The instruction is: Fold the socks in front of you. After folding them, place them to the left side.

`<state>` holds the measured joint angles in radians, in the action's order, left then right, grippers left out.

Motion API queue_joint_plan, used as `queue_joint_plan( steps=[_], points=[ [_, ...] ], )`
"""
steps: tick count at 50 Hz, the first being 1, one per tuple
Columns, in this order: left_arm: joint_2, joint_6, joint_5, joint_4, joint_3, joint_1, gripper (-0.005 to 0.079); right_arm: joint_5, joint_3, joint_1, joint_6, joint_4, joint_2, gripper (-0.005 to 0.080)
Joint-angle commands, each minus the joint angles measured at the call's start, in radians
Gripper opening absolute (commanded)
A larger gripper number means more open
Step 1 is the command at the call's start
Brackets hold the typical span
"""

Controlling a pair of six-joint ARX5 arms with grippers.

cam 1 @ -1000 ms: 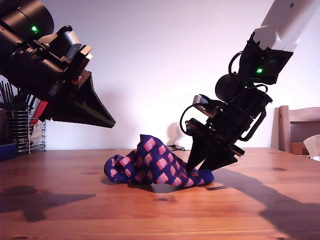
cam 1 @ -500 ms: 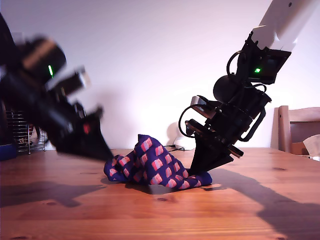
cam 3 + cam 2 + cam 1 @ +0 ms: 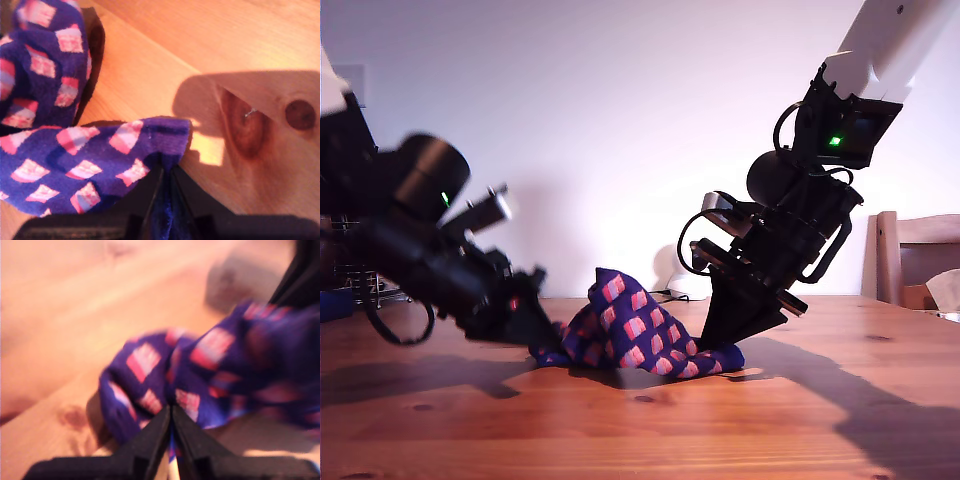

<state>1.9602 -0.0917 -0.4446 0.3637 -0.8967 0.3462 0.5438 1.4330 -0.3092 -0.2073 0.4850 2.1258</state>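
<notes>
Socks (image 3: 635, 335) bunched mid-counter (image 3: 740, 430), peak up, not yet flat-folded. First claw (image 3: 171, 412) pinches edge at exterior view's left; second claw (image 3: 165, 172) clamps cuff at exterior view's right. Judged early: fold unfinished, placing aside left.

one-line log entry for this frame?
stage: grasping for fold | socks: bunched on table | first gripper: shut on socks' edge | second gripper: shut on socks' other end
</notes>
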Motion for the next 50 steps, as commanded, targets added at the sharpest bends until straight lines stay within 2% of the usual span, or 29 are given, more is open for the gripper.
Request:
queue_joint_plan(
  steps=[1,11,21,29,39,50],
  points=[
    [0.04,-0.022,0.025,0.0,-0.028,0.001,-0.002,0.007,0.013,-0.005,-0.003,0.013,0.022,-0.0013],
    [0.088,-0.069,0.057,-0.138,-0.066,0.001,-0.002,0.004,0.06,0.003,-0.028,0.055,0.022,-0.0013],
    [0.089,-0.119,0.087,-0.24,-0.066,0.001,-0.002,-0.009,0.141,0.029,-0.072,0.157,0.021,-0.0013],
    [0.089,-0.146,0.092,-0.328,-0.066,0.001,-0.002,-0.084,0.206,0.068,-0.108,0.233,0.021,-0.0013],
    [0.089,-0.164,0.108,-0.423,-0.065,0.0,-0.002,-0.095,0.245,0.124,-0.125,0.265,0.021,-0.0013],
    [0.072,-0.178,0.073,-0.547,-0.065,0.013,-0.002,-0.163,0.251,0.146,-0.158,0.257,0.021,-0.0013]
  ],
)
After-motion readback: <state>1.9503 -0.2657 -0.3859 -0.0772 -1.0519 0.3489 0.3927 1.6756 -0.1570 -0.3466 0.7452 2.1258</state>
